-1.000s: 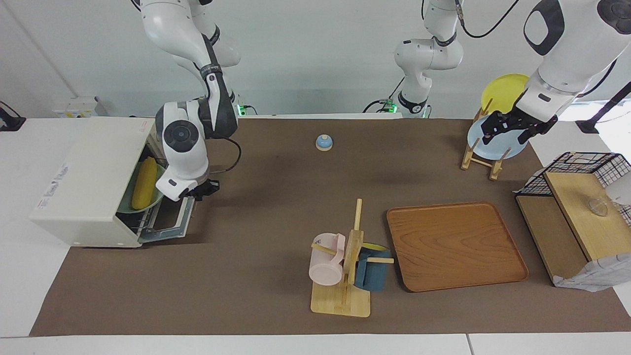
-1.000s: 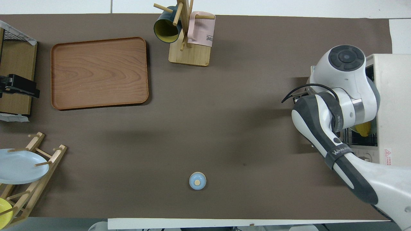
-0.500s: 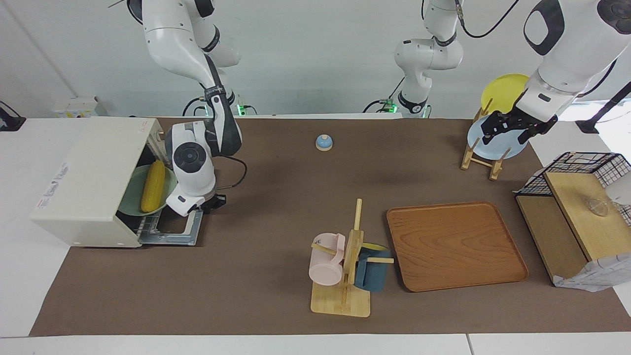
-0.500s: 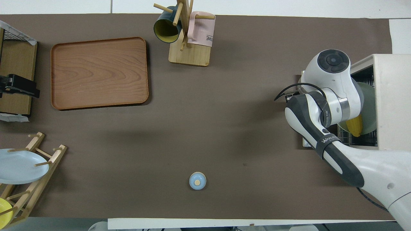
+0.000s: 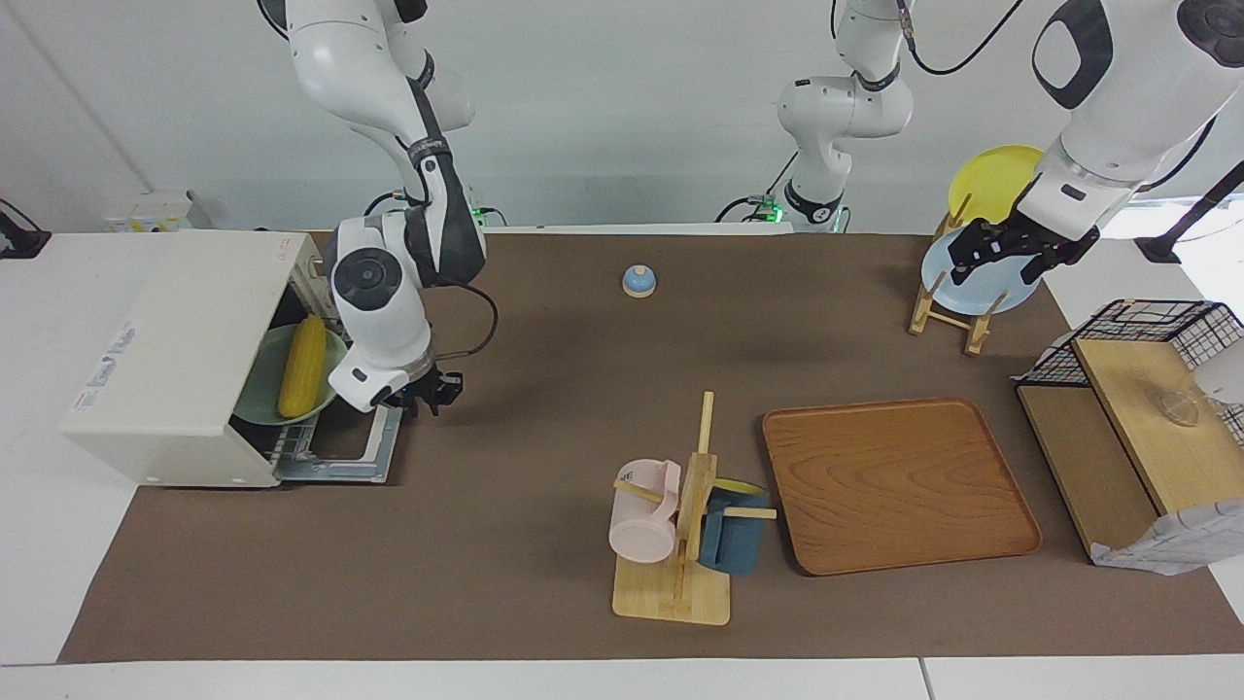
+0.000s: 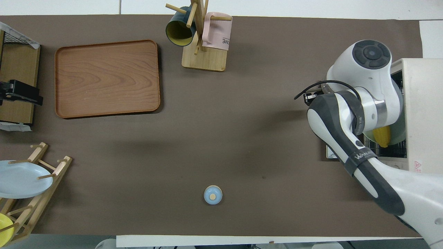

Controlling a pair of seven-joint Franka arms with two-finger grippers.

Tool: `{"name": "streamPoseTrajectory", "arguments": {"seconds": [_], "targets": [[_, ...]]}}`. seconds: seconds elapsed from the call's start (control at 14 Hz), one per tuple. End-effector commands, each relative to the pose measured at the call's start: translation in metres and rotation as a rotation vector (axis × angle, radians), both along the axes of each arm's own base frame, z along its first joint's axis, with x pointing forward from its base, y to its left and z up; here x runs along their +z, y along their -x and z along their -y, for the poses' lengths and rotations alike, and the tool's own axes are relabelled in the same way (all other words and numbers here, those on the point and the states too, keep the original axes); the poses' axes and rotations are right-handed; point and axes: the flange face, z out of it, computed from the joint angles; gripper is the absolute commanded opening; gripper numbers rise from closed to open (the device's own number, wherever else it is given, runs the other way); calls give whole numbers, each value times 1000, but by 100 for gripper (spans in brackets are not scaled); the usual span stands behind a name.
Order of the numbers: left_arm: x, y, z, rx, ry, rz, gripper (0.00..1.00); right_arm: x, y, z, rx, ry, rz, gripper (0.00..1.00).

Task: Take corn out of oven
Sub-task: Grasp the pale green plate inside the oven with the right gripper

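The cream-white oven (image 5: 185,340) stands at the right arm's end of the table, its door (image 5: 345,457) folded down flat. The yellow corn (image 5: 302,366) lies on a green plate (image 5: 255,394) on the oven rack, partly out of the opening. In the overhead view only the corn's tip (image 6: 381,135) shows beside the oven (image 6: 424,114), under my right arm. My right gripper (image 5: 428,394) hangs over the outer edge of the open door, apart from the corn; only a small part of it (image 6: 311,98) shows in the overhead view. My left gripper (image 5: 1001,255) waits, open and empty, over the wire-and-wood shelf.
A blue bell (image 5: 639,281) sits near the robots. A mug tree (image 5: 680,525) with a pink and a blue mug and a wooden tray (image 5: 899,483) lie mid-table. A plate rack (image 5: 957,311) and a wire-and-wood shelf (image 5: 1137,389) stand at the left arm's end.
The green plate with the corn slid out of the oven onto the rack's front. My right gripper then rose and moved away from the opening, over the door's outer edge. The left arm has not moved.
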Motion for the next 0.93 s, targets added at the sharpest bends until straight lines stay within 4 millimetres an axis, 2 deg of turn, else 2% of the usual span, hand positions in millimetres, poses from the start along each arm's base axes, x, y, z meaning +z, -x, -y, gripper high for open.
{"name": "streamPoseTrajectory", "arguments": {"seconds": [0.0,0.07,0.36,0.64,0.86], "targets": [[4,0,-1,-14,-13,2,100,26,14,48,-84,0,-36,61],[4,0,-1,-14,-13,2,100,28,16,64,-111,3,-49,62],[4,0,-1,-14,-13,2,100,24,20,97,-169,3,-57,61],[3,0,-1,-14,-13,1,100,17,24,99,-169,0,-35,59],[4,0,-1,-14,-13,2,100,3,29,104,-175,-2,-36,57]]}}
